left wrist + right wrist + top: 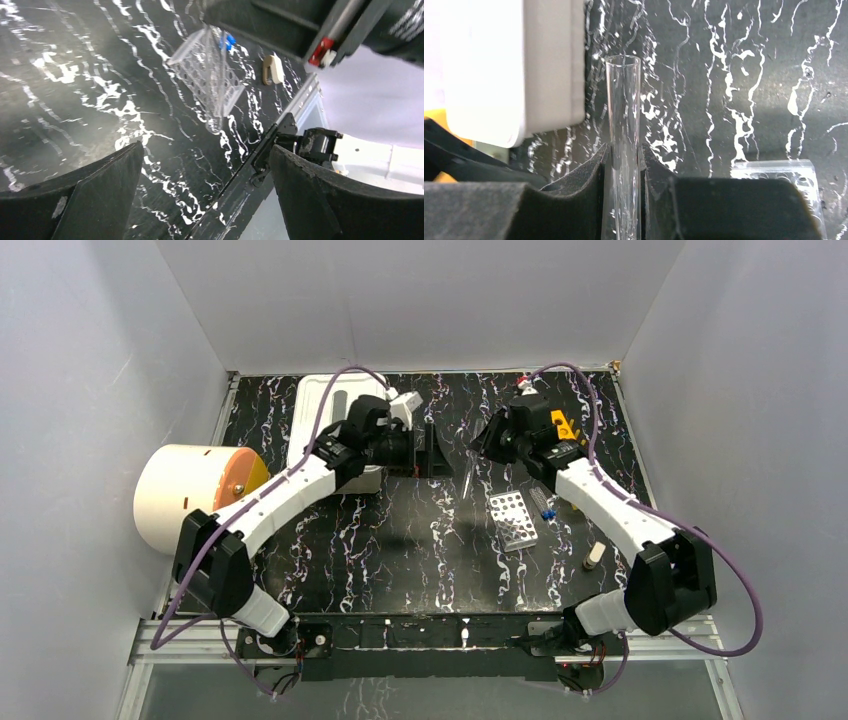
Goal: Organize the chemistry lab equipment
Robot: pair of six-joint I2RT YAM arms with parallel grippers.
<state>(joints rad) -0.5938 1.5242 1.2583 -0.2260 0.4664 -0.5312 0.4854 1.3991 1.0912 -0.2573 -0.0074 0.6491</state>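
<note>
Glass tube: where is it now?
The tube is clamped in the right hand, near the centre of the top view, just left of and beyond the rack.

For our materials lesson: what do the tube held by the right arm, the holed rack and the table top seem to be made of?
Tube: clear glass or plastic, glossy; you can see straight through it.
Rack: silvery, perhaps metal, though it looks translucent from the left wrist.
Table top: glossy black with white veins, marble-look; its sheen suggests a smooth finish.
</note>
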